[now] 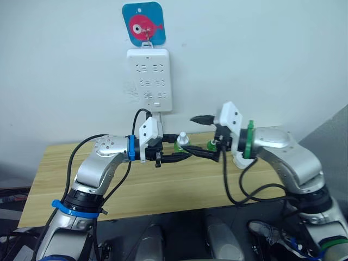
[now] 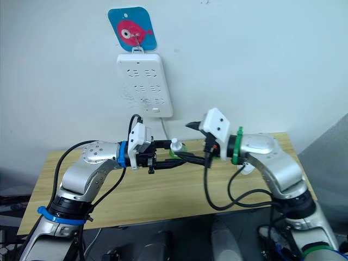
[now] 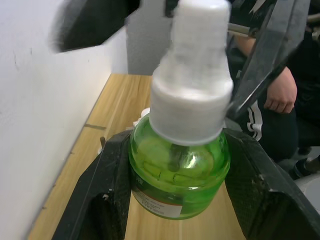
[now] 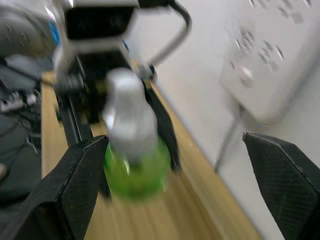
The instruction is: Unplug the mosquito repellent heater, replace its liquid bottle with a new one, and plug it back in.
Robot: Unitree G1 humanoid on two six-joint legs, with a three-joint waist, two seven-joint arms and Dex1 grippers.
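Observation:
My left gripper (image 1: 179,149) is shut on a green liquid bottle (image 1: 182,142) with a white cap, holding it upright above the wooden table (image 1: 81,174). The left wrist view shows the bottle (image 3: 180,165) clamped by its green body between both fingers (image 3: 107,195). My right gripper (image 1: 200,136) faces it from the right, open wide, one finger above the bottle's cap and one below. In the right wrist view the bottle (image 4: 135,170) sits close to one finger (image 4: 75,190). A small white rounded piece (image 1: 238,160) peeks out under my right wrist; I cannot tell whether it is the mosquito repellent heater.
A long white power strip (image 1: 150,79) hangs on the wall from a blue fish-print hook (image 1: 143,23), its cable running down behind the table. A bit of green (image 1: 211,144) shows behind my right gripper's lower finger. A person's hand (image 3: 280,95) is beyond the table.

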